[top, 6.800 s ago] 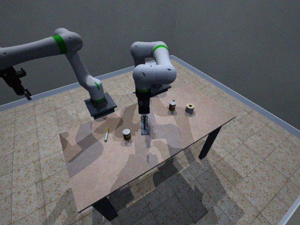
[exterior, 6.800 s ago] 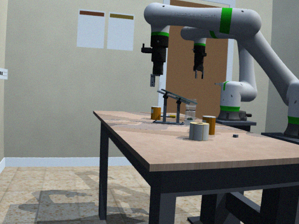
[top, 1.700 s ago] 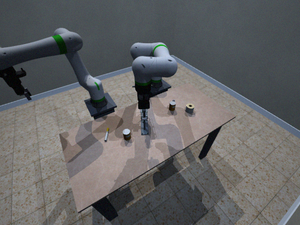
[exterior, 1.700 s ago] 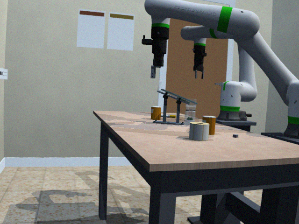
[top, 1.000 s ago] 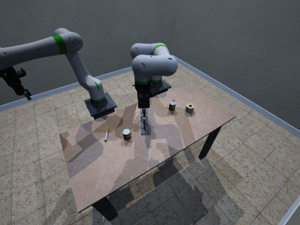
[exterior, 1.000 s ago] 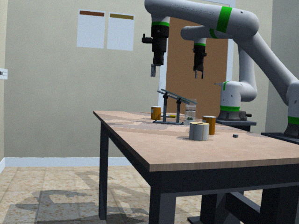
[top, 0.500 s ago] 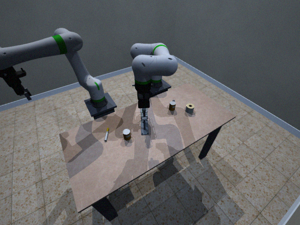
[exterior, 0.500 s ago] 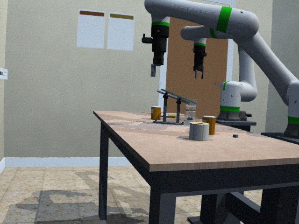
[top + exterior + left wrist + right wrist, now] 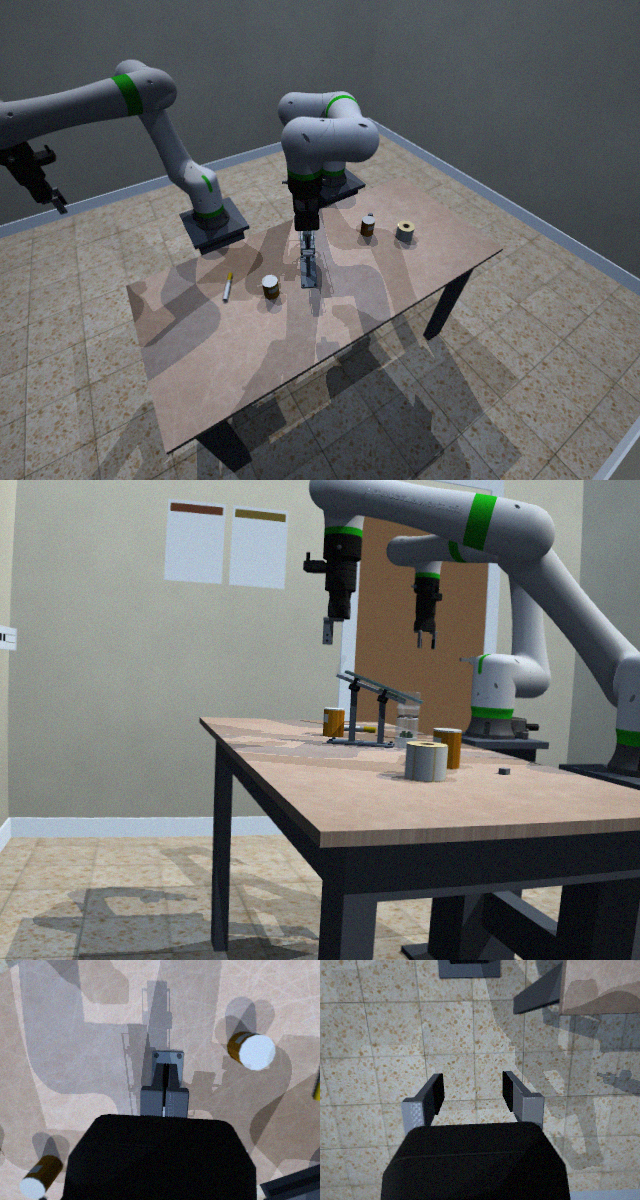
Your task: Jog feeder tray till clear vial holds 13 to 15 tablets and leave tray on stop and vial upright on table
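The feeder tray slopes on two posts above a dark base. Its low end is at the mouth of the clear vial, which stands upright. Several green tablets show low in the vial; I cannot count them. The vial is not discernible in the top view. Whether the tray sits on its stop is too small to tell. My left gripper is shut and empty, above and slightly outward of the tray's high end. My right gripper is open and empty, off the table over the floor.
One amber bottle stands near the feeder, beside a marker. Another amber bottle stands across the table near a label roll and a small dark block.
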`<move>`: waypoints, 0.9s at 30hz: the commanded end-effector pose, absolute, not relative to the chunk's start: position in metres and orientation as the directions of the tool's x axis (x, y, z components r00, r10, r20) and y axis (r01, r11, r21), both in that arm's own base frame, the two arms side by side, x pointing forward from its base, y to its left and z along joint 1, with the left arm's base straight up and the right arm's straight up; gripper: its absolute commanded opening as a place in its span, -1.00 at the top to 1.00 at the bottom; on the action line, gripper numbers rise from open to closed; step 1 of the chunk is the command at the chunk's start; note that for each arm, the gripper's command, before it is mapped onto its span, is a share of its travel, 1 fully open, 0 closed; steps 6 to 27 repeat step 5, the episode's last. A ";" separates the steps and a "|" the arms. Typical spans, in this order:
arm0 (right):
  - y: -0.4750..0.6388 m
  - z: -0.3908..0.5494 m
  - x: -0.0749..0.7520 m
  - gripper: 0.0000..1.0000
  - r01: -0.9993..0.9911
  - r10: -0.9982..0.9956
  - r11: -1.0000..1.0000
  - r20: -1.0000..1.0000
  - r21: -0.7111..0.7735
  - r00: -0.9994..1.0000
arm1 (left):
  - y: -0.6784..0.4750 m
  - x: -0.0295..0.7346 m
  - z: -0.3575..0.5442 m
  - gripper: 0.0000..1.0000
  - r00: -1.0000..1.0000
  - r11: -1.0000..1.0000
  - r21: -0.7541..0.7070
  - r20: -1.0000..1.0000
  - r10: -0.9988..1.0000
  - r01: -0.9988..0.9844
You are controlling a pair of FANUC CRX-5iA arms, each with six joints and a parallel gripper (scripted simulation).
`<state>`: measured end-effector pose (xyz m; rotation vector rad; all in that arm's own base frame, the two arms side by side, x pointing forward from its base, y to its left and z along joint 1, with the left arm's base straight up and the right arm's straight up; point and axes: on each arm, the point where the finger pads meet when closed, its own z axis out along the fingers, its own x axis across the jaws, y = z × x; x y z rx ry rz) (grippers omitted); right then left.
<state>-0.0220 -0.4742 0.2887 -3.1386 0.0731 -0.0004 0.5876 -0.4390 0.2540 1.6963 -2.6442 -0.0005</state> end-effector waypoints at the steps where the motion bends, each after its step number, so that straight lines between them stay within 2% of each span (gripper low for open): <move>1: -0.474 0.290 -0.022 -1.00 -0.047 -0.047 -0.999 0.000 0.000 0.999 | -0.439 0.588 0.256 1.00 -0.417 0.417 -0.003 0.001 -0.909 -0.909; 27: -0.474 0.290 -0.022 -1.00 -0.047 -0.047 -0.999 0.000 0.000 0.999 | -0.439 0.588 0.256 1.00 -0.417 0.417 -0.003 0.001 -0.909 -0.909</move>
